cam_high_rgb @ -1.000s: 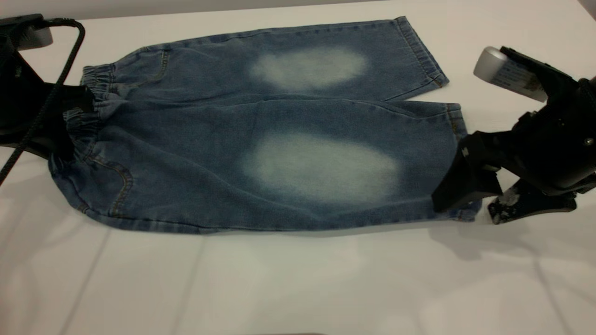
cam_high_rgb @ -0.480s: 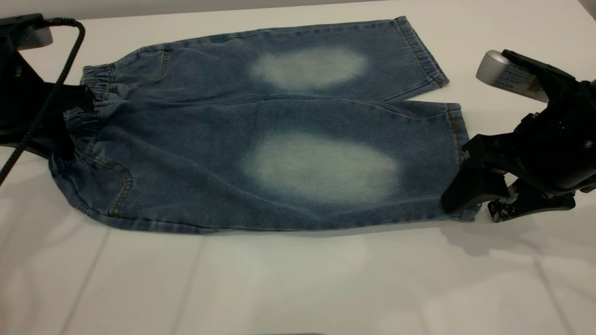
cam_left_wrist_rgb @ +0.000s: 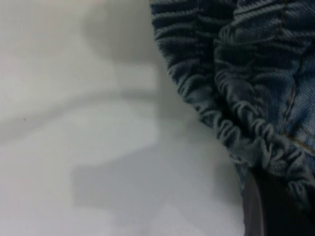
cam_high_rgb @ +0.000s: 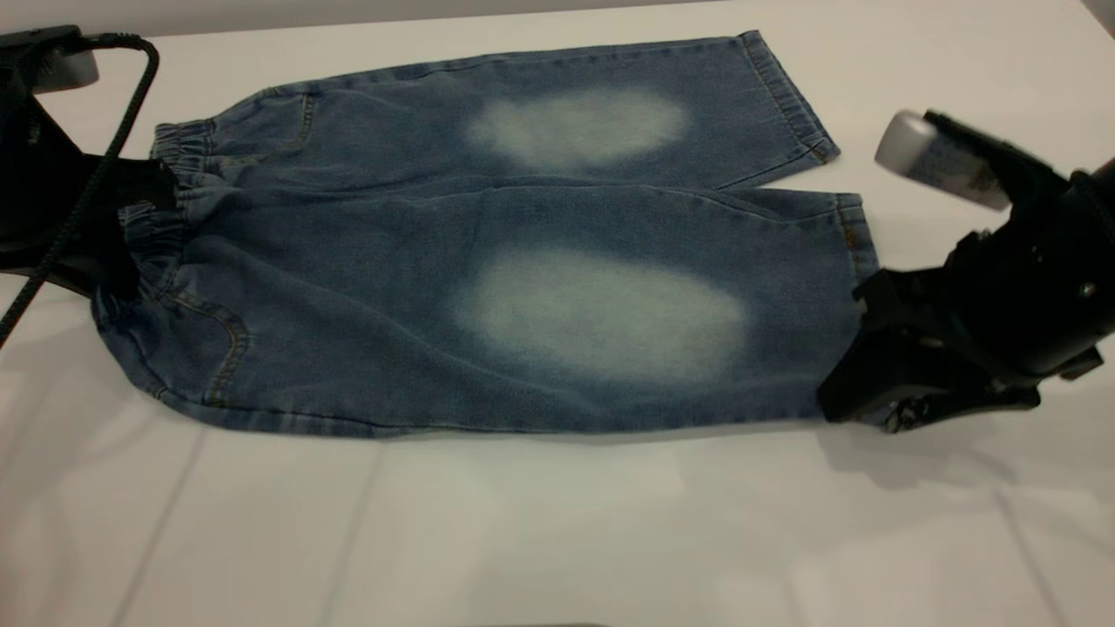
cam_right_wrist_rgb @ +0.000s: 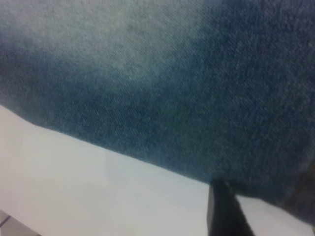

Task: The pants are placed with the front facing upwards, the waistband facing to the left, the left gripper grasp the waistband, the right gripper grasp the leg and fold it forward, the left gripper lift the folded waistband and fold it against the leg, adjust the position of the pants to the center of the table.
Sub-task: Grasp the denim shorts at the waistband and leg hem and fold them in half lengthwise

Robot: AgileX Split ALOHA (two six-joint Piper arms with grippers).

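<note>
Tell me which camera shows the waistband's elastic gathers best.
The left wrist view: the waistband fills much of the frame there, each ruffle distinct against the table. The exterior view shows the waistband only as a small band at the pants' left end, partly hidden by the left gripper. The right wrist view shows only plain denim.

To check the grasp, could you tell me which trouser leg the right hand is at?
The near leg, with the larger pale patch; the right hand is at its hem corner.
</note>
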